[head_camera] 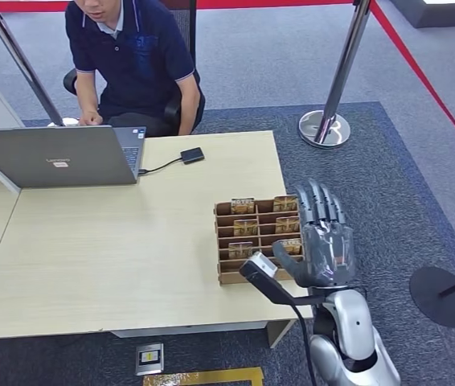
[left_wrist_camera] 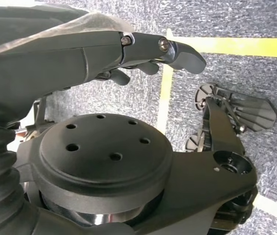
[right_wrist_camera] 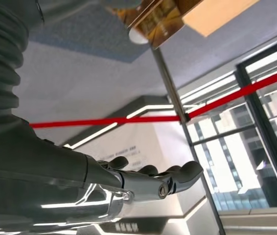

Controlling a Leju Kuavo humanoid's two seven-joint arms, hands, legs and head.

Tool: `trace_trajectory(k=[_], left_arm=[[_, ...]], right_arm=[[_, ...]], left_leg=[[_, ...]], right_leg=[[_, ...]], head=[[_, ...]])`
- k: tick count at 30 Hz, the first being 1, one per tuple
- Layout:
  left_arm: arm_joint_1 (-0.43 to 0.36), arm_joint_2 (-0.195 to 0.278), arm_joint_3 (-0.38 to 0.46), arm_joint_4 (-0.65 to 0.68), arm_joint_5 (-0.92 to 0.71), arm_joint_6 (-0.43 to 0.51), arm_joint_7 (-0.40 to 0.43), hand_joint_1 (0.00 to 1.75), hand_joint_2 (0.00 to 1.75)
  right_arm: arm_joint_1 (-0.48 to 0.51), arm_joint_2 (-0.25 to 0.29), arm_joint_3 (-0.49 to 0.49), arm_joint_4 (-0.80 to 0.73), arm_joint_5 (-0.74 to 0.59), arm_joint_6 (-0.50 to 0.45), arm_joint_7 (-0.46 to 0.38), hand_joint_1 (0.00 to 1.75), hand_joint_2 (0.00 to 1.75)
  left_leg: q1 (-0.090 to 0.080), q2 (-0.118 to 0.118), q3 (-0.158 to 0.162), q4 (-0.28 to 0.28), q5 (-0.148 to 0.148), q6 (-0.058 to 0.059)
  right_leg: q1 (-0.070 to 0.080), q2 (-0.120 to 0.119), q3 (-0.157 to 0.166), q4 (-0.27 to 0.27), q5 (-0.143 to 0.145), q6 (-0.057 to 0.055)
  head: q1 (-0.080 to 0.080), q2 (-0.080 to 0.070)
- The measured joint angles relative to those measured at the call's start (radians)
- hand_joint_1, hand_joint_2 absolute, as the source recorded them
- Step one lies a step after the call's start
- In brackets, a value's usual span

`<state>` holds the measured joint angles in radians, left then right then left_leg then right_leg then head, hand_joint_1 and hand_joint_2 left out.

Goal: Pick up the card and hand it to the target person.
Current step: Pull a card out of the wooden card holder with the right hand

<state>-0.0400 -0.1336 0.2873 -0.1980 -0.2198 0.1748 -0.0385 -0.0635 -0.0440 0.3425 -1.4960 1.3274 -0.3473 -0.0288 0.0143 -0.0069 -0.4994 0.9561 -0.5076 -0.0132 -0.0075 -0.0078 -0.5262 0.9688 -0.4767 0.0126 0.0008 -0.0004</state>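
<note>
**Right hand raised beside card rack, nothing held yet**

Fingers (head_camera: 321, 203) of the right hand (head_camera: 323, 237) are extended and slightly apart, pointing away from the robot, palm empty. The right wrist view agrees: thumb and fingers stretched out, nothing between them. The left hand (left_wrist_camera: 144, 54) hangs down over carpet with yellow floor tape; its fingers look loosely extended with nothing in them.

The cards (head_camera: 245, 227) stand on edge in a wooden rack (head_camera: 220, 241) near the right end of the table (head_camera: 122, 241), close to its near edge. Several slots hold one card each, in two columns; each card's long axis runs left-right across the rack. The right column sits just left of the right hand, partly hidden behind the fingers, so I cannot tell whether the hand touches the rack or hovers above it.

Key relation: the cards lie to the left of, and below, the right fingers; the right hand is by far the nearer one. Judgement: the task is at the approach stage, no card lifted. The next move likely calls for a leftward shift and a descent so thumb and fingers straddle one card across its thin faces.

Further out: a person (head_camera: 134, 60) sits at the far side of the table, well apart from the rack, at an open laptop (head_camera: 55, 157); a small dark device (head_camera: 192, 155) lies on the table near it. Stanchions with red rope (head_camera: 419, 72) stand far right.
</note>
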Motion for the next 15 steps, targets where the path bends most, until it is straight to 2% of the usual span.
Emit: trace_trajectory(k=[3,7,8,10,11,12,15], left_arm=[[-0.001,0.000,0.000,0.000,-0.015,0.003,0.005,0.00,1.75],[-0.002,0.000,0.000,0.000,-0.031,0.003,0.008,0.00,1.75],[-0.002,0.001,0.000,0.000,-0.033,0.003,0.008,0.00,1.75],[-0.003,0.002,0.000,0.000,-0.035,0.003,0.006,0.00,1.75],[-0.003,0.003,0.000,0.000,-0.036,0.002,0.006,0.00,1.75],[-0.003,0.003,0.000,0.000,-0.038,0.002,0.005,0.00,1.75],[-0.003,0.005,0.000,0.000,-0.044,0.001,0.003,0.00,1.75]], right_arm=[[-0.023,0.024,0.002,0.048,-0.080,-0.020,-0.020,0.00,1.75],[-0.053,0.050,0.002,0.109,-0.071,-0.009,-0.017,0.04,1.75],[-0.059,0.055,0.002,0.122,-0.061,-0.005,-0.014,0.17,1.75],[-0.067,0.062,0.002,0.145,-0.038,0.004,-0.008,1.05,1.75],[-0.069,0.065,0.002,0.153,-0.030,0.008,-0.007,1.44,1.75],[-0.071,0.067,0.002,0.160,-0.020,0.011,-0.005,1.75,1.75],[-0.071,0.070,0.002,0.173,0.010,0.019,0.002,1.75,1.75]], left_leg=[[0.000,0.000,0.000,0.000,0.000,0.000],[0.000,0.000,0.000,0.000,0.000,0.000],[0.000,0.000,0.000,0.000,0.000,0.000],[0.000,0.000,0.000,0.000,0.000,0.000],[0.000,0.000,0.000,0.000,0.000,0.000],[0.000,0.000,0.000,0.000,0.000,0.000],[0.000,0.000,0.000,0.000,0.000,0.000]], right_leg=[[0.000,0.000,0.000,0.000,0.000,0.000],[0.000,0.000,0.000,0.000,0.000,0.000],[0.000,0.000,0.000,0.000,0.000,0.000],[0.000,0.000,0.000,0.000,0.000,0.000],[0.000,0.000,0.000,0.000,0.000,0.000],[0.000,0.000,0.000,0.000,0.000,0.000],[0.000,0.000,0.000,0.000,0.000,0.000]], head=[[0.000,0.000],[0.000,0.000],[0.000,0.000],[0.000,0.000],[0.000,0.000],[0.000,0.000],[0.000,0.000]])
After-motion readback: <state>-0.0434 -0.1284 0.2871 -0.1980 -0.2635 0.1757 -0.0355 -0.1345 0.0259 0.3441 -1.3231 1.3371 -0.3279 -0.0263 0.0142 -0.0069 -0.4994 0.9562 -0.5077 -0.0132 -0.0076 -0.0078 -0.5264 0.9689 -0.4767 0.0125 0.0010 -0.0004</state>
